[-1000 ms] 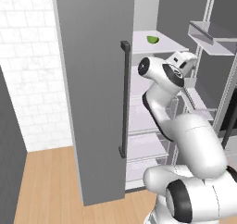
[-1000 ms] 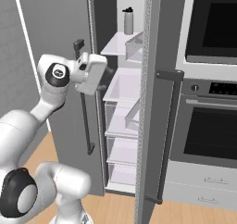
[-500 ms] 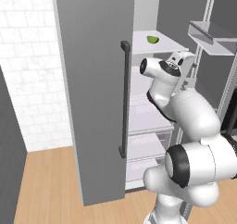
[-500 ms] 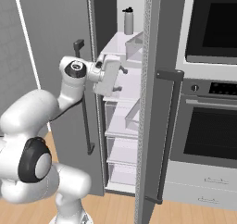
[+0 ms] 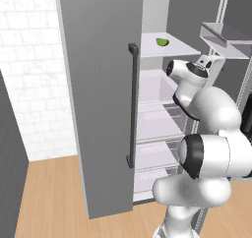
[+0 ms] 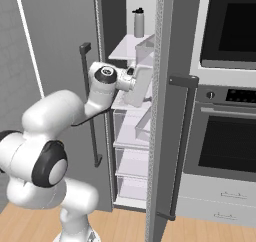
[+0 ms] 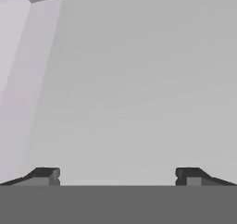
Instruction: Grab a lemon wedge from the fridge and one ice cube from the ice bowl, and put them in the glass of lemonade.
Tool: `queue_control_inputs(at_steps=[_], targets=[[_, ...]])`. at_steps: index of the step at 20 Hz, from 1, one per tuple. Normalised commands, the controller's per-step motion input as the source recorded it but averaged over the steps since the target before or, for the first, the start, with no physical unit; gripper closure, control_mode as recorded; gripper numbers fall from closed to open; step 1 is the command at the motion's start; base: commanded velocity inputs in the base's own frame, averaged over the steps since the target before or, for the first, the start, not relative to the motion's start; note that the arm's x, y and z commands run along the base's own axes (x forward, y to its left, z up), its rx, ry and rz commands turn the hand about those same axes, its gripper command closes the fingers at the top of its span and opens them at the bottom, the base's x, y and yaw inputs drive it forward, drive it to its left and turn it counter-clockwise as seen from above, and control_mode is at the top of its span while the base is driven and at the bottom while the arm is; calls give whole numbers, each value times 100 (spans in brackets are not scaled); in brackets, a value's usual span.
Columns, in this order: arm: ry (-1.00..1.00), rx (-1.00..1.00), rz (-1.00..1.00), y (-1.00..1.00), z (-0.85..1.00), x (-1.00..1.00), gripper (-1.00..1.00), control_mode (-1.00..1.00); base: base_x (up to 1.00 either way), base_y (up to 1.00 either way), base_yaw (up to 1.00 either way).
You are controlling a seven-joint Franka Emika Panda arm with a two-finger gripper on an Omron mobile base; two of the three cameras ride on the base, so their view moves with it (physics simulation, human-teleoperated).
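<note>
We take the fridge (image 5: 103,99) as our landmark: a tall grey cabinet standing with its door swung open, a dark vertical bar handle (image 5: 132,105) on the door's edge. Inside it we see white shelves and clear drawers stacked toward the bottom. The lemon wedge (image 5: 162,42), small and yellowish-green, lies on the fridge's upper white shelf (image 5: 172,46), toward the back, with nothing touching it. From the right base view a grey bottle with a dark cap (image 6: 138,23) stands upright on that same upper level of the fridge.

The white arm reaches into the fridge's opening at about the height of the shelf below the wedge. In the hand view the gripper (image 7: 118,174) has its two dark tips set far apart at the picture's lower corners, spread wide with nothing between them; beyond them we see part of a pale lilac shelf or bin along the left and a plain pale grey inner face of the fridge, and we cannot tell which wall it is.

To the left of the fridge there is a white tiled wall (image 5: 29,74), and under the fridge a light wooden floor (image 5: 54,202). To the right of the fridge stands a built-in oven stack (image 6: 225,86) with dark glass doors, and pale drawers (image 6: 220,206) below it.
</note>
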Motion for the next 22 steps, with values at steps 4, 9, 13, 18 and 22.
queue_control_inputs(at_steps=[4,9,13,18,22], targets=[[1,0,-4,-79,0,3,-100,-100,0,0,0],[1,0,-5,-82,0,0,-100,-100,0,0,0],[0,0,-5,-74,0,0,-100,-100,0,0,0],[-2,0,-1,4,9,-2,-100,-100,0,0,0],[-12,0,0,93,36,-12,-100,-100,0,0,0]])
